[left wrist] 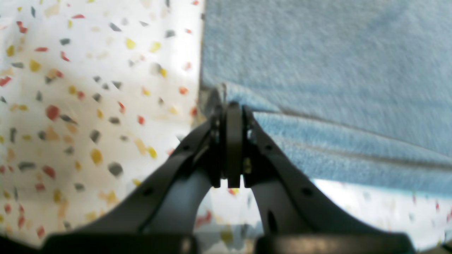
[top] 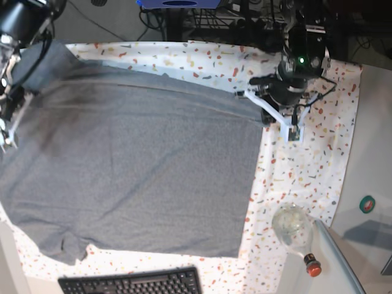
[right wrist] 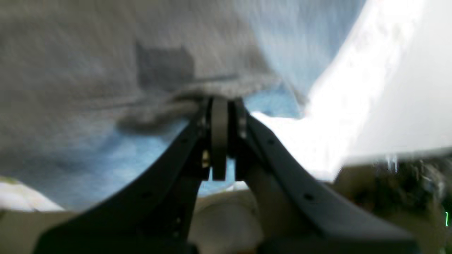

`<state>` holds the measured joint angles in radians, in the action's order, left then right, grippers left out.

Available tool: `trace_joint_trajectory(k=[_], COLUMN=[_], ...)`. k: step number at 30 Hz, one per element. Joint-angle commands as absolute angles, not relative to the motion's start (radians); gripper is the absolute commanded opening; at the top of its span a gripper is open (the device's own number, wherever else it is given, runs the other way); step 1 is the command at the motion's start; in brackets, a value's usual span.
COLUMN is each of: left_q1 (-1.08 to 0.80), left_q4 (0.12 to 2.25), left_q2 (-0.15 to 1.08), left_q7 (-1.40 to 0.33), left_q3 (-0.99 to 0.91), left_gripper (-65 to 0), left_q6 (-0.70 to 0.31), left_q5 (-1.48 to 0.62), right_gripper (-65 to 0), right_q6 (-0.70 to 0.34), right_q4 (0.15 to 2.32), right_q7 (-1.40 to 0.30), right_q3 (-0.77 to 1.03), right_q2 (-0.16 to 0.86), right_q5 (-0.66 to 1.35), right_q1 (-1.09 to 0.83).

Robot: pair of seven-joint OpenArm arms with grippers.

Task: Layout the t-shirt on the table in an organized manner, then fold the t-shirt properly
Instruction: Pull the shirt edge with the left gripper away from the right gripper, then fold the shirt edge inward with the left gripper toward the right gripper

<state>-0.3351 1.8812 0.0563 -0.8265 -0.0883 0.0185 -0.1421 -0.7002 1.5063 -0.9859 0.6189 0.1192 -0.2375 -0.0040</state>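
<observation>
The grey t-shirt (top: pixel 135 165) lies spread over most of the speckled table (top: pixel 312 165), with its hem toward the side of the left arm and the neck side toward the right arm. The left gripper (left wrist: pixel 231 106) is pressed together on a corner of the hem, where a small bunch of cloth stands up between the jaws. The right gripper (right wrist: pixel 219 102) is also pressed together and pinches a thick seam of the t-shirt, close to the grey label (right wrist: pixel 164 67); there the cloth appears lifted off the table.

What could go wrong, in my judgement: both grips hold only a narrow piece of fabric, so a strong pull to stretch the t-shirt can make the cloth slip out of one gripper, and then that side falls in wrinkles. If the two arms pull unevenly, the body can turn and the layout becomes crooked. The lifted part at the right gripper can also fold under itself when it comes down.

About room: in the base view the t-shirt reaches the table edge on the right arm's side, so there is almost no free space there. On the left arm's side a wide bare strip of table is open. Near the lower edge a black keyboard (top: pixel 131 283) and a glass bottle (top: pixel 294 229) stand close to the cloth, so moves in that direction need care.
</observation>
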Motion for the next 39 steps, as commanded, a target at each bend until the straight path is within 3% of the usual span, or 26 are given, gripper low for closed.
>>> trace_joint_trajectory(k=[1,12,28,32,39], left_q1=[-0.312,-0.206,-0.087,-0.062,-0.022], left_q4=[1.877,1.750,1.606,1.578,1.575], left_q2=[0.058,0.056,0.054,0.031,0.030], left_q7=[-0.803,-0.802,-0.796,-0.792,-0.792], left_q3=[-0.088,-0.101,-0.104,-0.104,-0.090], left_gripper=[-65.0,-65.0,-65.0,-65.0,-65.0], left_q6=[0.018,0.018,0.022,0.107,0.117], left_q5=[-0.147,-0.148,-0.142,-0.147,-0.148], right_gripper=[-65.0,-65.0,-65.0,-65.0,-65.0], right_q6=[-0.698,-0.698,-0.698,-0.698,-0.698], right_q4=[1.494,1.251,1.006,0.924,0.865], right_q7=[-0.986,-0.874,-0.782,-0.731,-0.691], right_q3=[0.618,0.619,0.618,0.618,0.618], right_q2=[0.143,0.165,0.214,0.232,0.232], right_q5=[-0.252,-0.463,-0.473,-0.473,-0.473], right_q1=[0.027,0.255,0.420,0.446,0.463])
